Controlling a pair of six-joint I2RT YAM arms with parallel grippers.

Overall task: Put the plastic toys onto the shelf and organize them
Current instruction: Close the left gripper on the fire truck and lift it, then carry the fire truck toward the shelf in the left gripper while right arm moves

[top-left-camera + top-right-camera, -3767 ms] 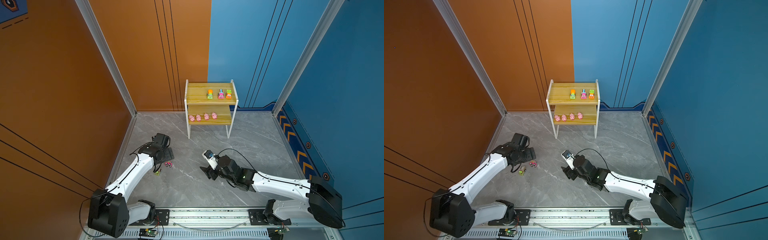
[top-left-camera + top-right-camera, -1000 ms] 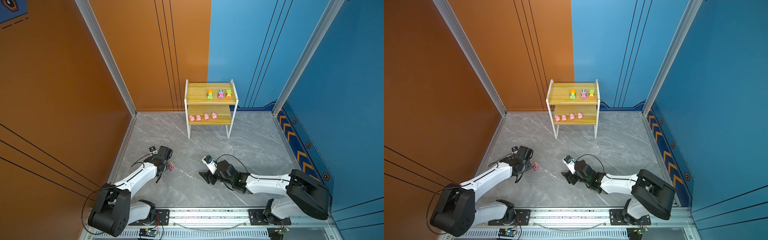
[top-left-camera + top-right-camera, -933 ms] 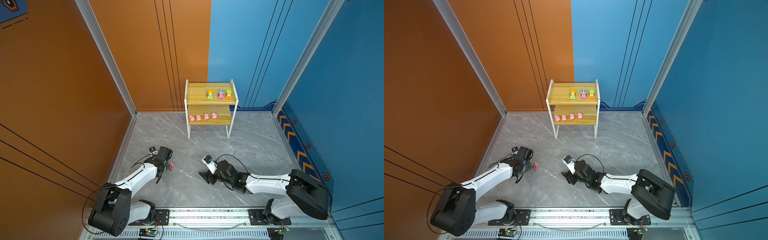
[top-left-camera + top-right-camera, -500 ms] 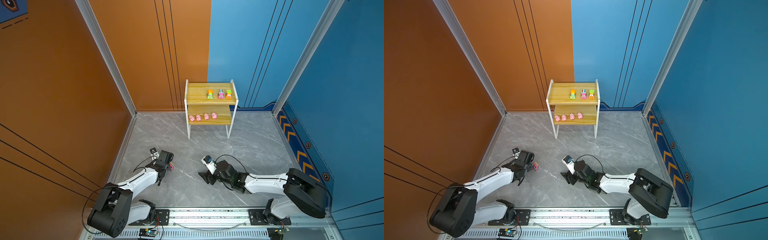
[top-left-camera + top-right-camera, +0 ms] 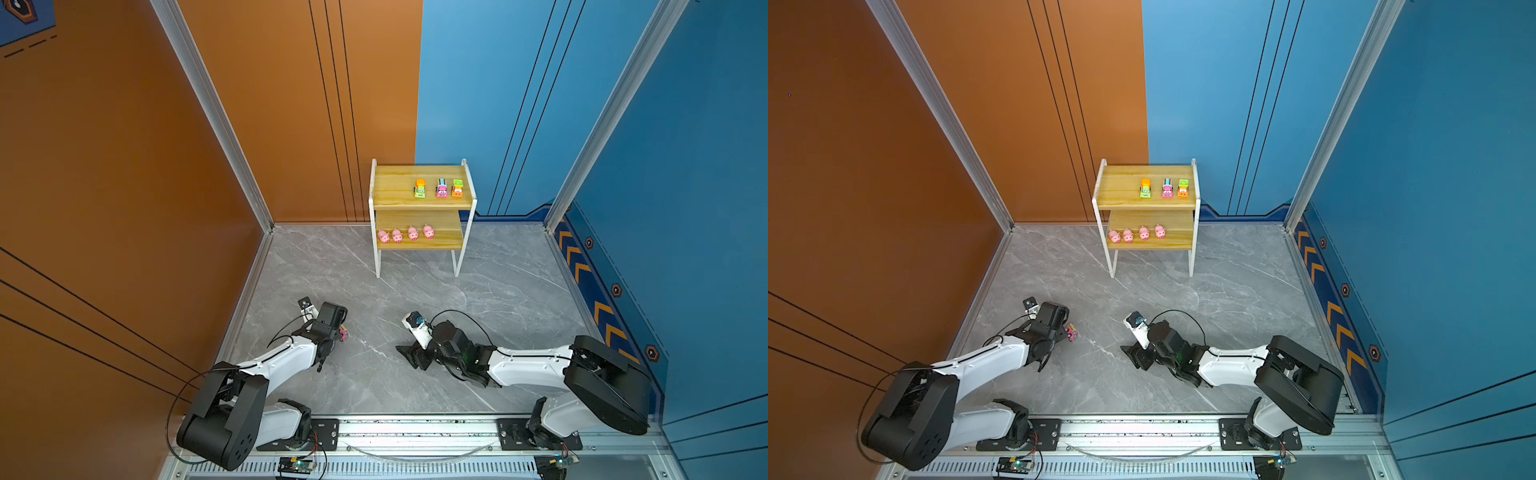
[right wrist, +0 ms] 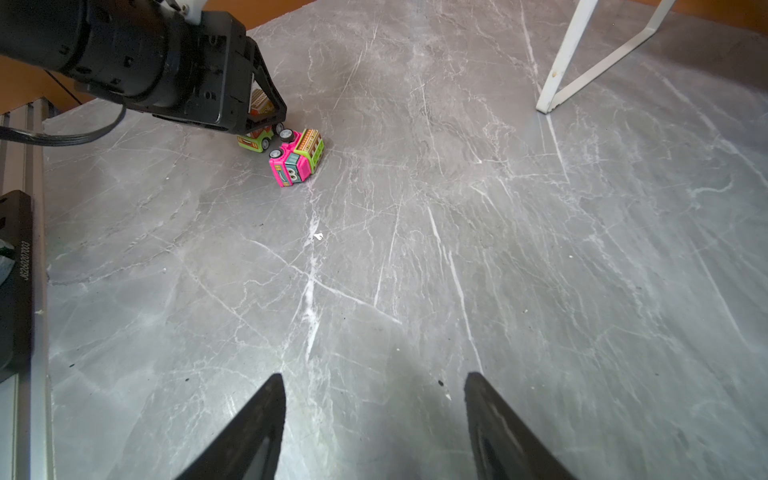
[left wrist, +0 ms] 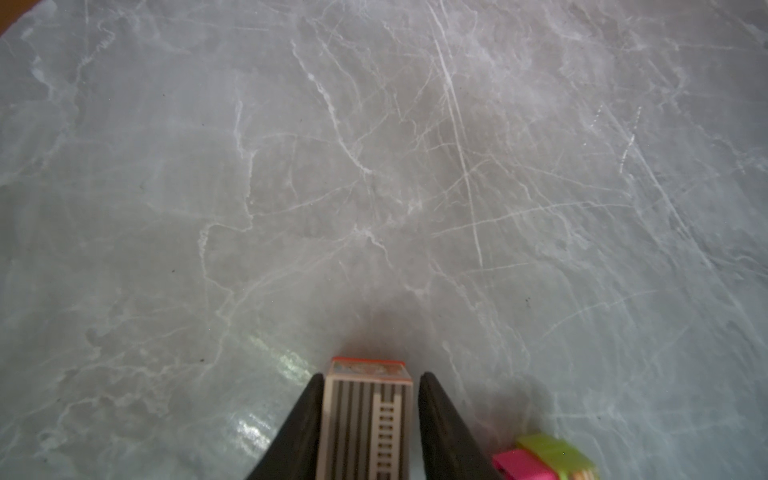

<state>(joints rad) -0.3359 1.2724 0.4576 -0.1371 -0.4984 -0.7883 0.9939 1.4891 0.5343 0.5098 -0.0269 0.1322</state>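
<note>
Ladder truck (image 7: pixel 368 415), a tiny toy with a grey striped roof, an orange end and a lime-green cab, sits clamped between the two black fingers of the left gripper (image 7: pixel 370 376). The fingers press on both of its long sides. The toy is held low at the grey marble floor (image 6: pixel 415 249); whether its wheels touch the floor cannot be told.

Just beside these jaws, on the side toward the right arm, a pink truck (image 6: pixel 297 160) lies tipped on its side. Its wheels point toward the held toy, almost touching it.

Well apart from that pair, the right gripper (image 6: pixel 372 375) hangs low over bare floor with its fingers spread wide and nothing between them.

Far beyond both grippers stands the shelf (image 5: pixel 390 187), against the back wall. Three trucks (image 5: pixel 441 189) stand in a row on its upper board. Four pink pigs (image 5: pixel 405 235) stand in a row on its lower board.
</note>
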